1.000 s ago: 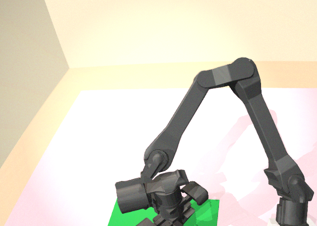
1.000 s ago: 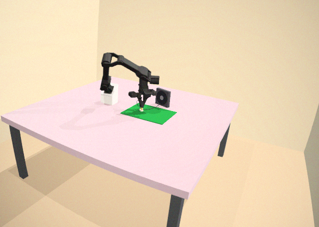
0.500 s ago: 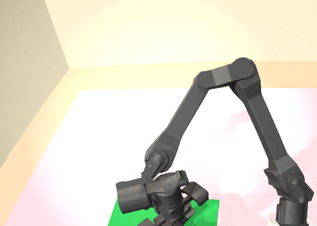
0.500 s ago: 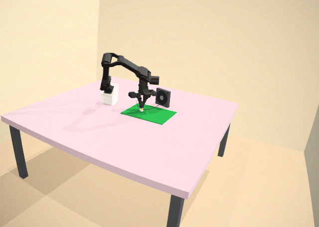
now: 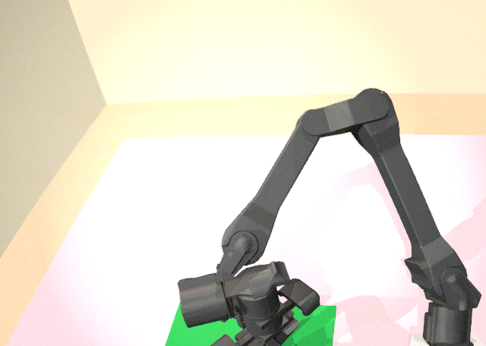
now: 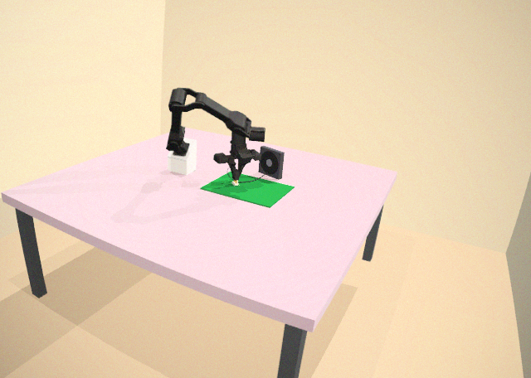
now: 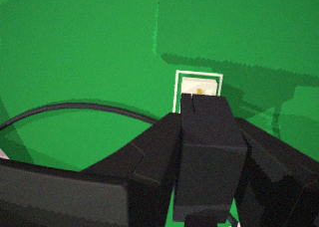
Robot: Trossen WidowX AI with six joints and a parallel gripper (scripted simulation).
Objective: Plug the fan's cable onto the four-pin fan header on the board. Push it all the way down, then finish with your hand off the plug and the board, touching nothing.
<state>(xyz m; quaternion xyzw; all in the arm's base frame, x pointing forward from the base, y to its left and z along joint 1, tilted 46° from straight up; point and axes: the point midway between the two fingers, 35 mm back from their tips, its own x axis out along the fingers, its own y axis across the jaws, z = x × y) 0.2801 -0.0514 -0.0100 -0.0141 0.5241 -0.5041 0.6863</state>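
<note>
My gripper (image 7: 203, 126) (image 6: 236, 177) is shut on the dark fan plug (image 7: 205, 141) and points down over the green board (image 7: 87, 35) (image 6: 261, 193) (image 5: 320, 326). The plug's tip covers the near part of the white-edged four-pin header (image 7: 199, 84) (image 6: 236, 182); I cannot tell how deep it sits. The black cable (image 7: 74, 108) (image 6: 253, 180) curves from the plug across the board to the fan (image 6: 270, 162), which stands upright at the board's far edge. In the top view the wrist hides the plug and header.
The arm's white base block (image 6: 182, 162) stands on the pink table (image 6: 129, 220) left of the board. The table's edges are far from the board.
</note>
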